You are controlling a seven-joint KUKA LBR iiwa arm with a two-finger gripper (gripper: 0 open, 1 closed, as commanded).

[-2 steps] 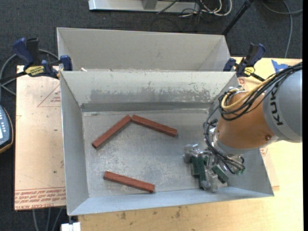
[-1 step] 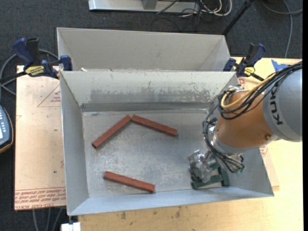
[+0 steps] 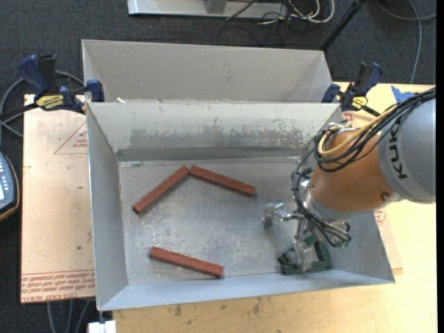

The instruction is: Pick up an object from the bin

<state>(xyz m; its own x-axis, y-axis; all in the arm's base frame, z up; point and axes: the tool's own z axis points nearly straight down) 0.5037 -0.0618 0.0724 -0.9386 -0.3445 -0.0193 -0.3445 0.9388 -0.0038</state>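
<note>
Bin: one grey metal bin with sloping walls and a flat, speckled floor.
Bars, count: three long, thin, reddish-brown bars, all lying flat on the floor.
Far-left bar: slanted, with its far end rising to the right.
Far-middle bar: slopes down to the right; its left end almost meets the far end of the far-left bar, the two making a shallow roof shape.
Near bar: left of centre, just beside the near wall and well apart from the other two.
Gripper: low in the near right corner, close to the near wall and well apart from all three bars.
Grip: cannot tell whether it is spread or pressed together.
At the tip: a small dark green and black shape; whether it is a loose thing or part of the robot is unclear.
Arm: orange cover with black cables, reaching in over the right wall.
Open room: bare floor across the middle, between the bars and the gripper.
Writing: the letters "KU" on the arm's grey casing.
</note>
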